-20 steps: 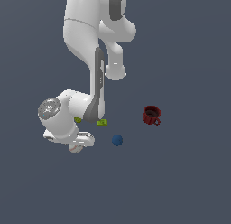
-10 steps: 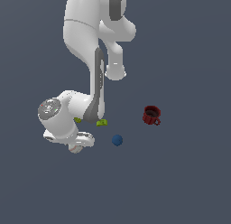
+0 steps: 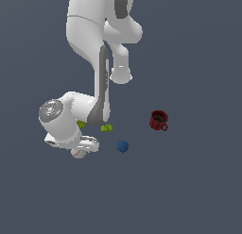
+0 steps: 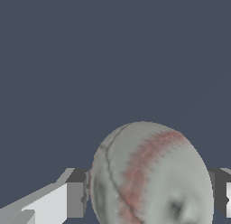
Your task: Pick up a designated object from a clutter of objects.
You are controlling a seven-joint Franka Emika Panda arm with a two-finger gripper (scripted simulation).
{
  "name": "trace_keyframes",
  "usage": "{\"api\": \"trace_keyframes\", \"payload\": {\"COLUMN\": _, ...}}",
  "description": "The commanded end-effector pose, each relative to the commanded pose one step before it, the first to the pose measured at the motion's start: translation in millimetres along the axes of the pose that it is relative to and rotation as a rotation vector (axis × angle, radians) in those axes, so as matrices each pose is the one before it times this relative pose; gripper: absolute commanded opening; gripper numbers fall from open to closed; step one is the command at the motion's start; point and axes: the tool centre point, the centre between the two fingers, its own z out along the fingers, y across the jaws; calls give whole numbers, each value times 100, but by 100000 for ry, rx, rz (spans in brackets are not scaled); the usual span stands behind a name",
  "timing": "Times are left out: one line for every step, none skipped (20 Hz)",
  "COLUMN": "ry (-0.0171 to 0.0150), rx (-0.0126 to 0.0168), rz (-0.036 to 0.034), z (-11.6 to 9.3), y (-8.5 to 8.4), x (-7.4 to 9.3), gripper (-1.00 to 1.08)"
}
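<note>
Wrist view: baseball sits between the jaws, which pinch it | risk: round ball could slip out when lifted

arm: folded low; pincer: fingers flanking the ball, contact unclear

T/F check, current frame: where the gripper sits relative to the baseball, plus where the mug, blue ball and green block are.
1. The baseball sits between the gripper fingers. True.
2. The dark red mug is in the gripper. False: it stands apart, toward the exterior view's right.
3. The blue ball lies between the baseball and the mug in the exterior view. True.
4. The small yellow-green block rests on the mug. False: it lies near the arm, apart from the mug.
</note>
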Motion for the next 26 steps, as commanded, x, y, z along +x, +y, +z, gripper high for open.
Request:
{"api": "trace_keyframes", "payload": {"ry": 348, "rx": -53, "rz": -14, "z": -1178, "y": -100, "x": -34, "gripper": -100}}
{"api": "trace_keyframes", "payload": {"ry": 0, "rx": 0, "rz": 0, "z": -533, "y": -58, "x": -77, "gripper": -100}}
{"api": "trace_keyframes", "payload": {"ry": 0, "rx": 0, "rz": 0, "z": -594, "y": -65, "x": -85, "gripper": -100}}
{"api": "trace_keyframes", "payload": {"ry": -30, "rx": 53, "rz": 32, "z": -631, "y": -47, "x": -95, "gripper": -100}}
{"api": "trace_keyframes", "payload": {"ry": 0, "rx": 0, "rz": 0, "z": -722, "y": -78, "x": -103, "gripper": -100}}
{"api": "trace_keyframes", "payload": {"ry": 0, "rx": 0, "rz": 0, "z": -789, "y": -85, "x": -111, "gripper": -100}}
{"api": "trace_keyframes", "payload": {"ry": 0, "rx": 0, "rz": 0, "z": -857, "y": -92, "x": -120, "gripper": -100}}
{"api": "trace_keyframes", "payload": {"ry": 0, "rx": 0, "rz": 0, "z": -922, "y": -99, "x": -129, "gripper": -100}}
{"api": "trace_keyframes", "payload": {"ry": 0, "rx": 0, "rz": 0, "z": -982, "y": -104, "x": -136, "gripper": -100}}
{"api": "trace_keyframes", "payload": {"ry": 0, "rx": 0, "rz": 0, "z": -1038, "y": -109, "x": -143, "gripper": -100}}
{"api": "trace_keyframes", "payload": {"ry": 0, "rx": 0, "rz": 0, "z": -1090, "y": -114, "x": -149, "gripper": -100}}
{"api": "trace_keyframes", "payload": {"ry": 0, "rx": 0, "rz": 0, "z": -1138, "y": -118, "x": -154, "gripper": -100}}
{"api": "trace_keyframes", "payload": {"ry": 0, "rx": 0, "rz": 0, "z": -1184, "y": -122, "x": -159, "gripper": -100}}
{"api": "trace_keyframes", "payload": {"ry": 0, "rx": 0, "rz": 0, "z": -1225, "y": -125, "x": -162, "gripper": -100}}
{"api": "trace_keyframes", "payload": {"ry": 21, "rx": -20, "rz": 62, "z": -1250, "y": -89, "x": -172, "gripper": -100}}
{"api": "trace_keyframes", "payload": {"ry": 0, "rx": 0, "rz": 0, "z": -1233, "y": -123, "x": -159, "gripper": -100}}
{"api": "trace_keyframes", "payload": {"ry": 0, "rx": 0, "rz": 0, "z": -1231, "y": -122, "x": -157, "gripper": -100}}
{"api": "trace_keyframes", "payload": {"ry": 0, "rx": 0, "rz": 0, "z": -1227, "y": -121, "x": -154, "gripper": -100}}
{"api": "trace_keyframes", "payload": {"ry": 0, "rx": 0, "rz": 0, "z": -1225, "y": -120, "x": -151, "gripper": -100}}
{"api": "trace_keyframes", "payload": {"ry": 0, "rx": -68, "rz": 14, "z": -1230, "y": -127, "x": -149, "gripper": -100}}
{"api": "trace_keyframes", "payload": {"ry": 0, "rx": 0, "rz": 0, "z": -1221, "y": -118, "x": -145, "gripper": -100}}
{"api": "trace_keyframes", "payload": {"ry": 0, "rx": 0, "rz": 0, "z": -1208, "y": -116, "x": -140, "gripper": -100}}
{"api": "trace_keyframes", "payload": {"ry": 0, "rx": 0, "rz": 0, "z": -1181, "y": -113, "x": -133, "gripper": -100}}
{"api": "trace_keyframes", "payload": {"ry": 0, "rx": 0, "rz": 0, "z": -1150, "y": -110, "x": -125, "gripper": -100}}
{"api": "trace_keyframes", "payload": {"ry": 0, "rx": 0, "rz": 0, "z": -1116, "y": -106, "x": -117, "gripper": -100}}
{"api": "trace_keyframes", "payload": {"ry": 0, "rx": 0, "rz": 0, "z": -1074, "y": -102, "x": -109, "gripper": -100}}
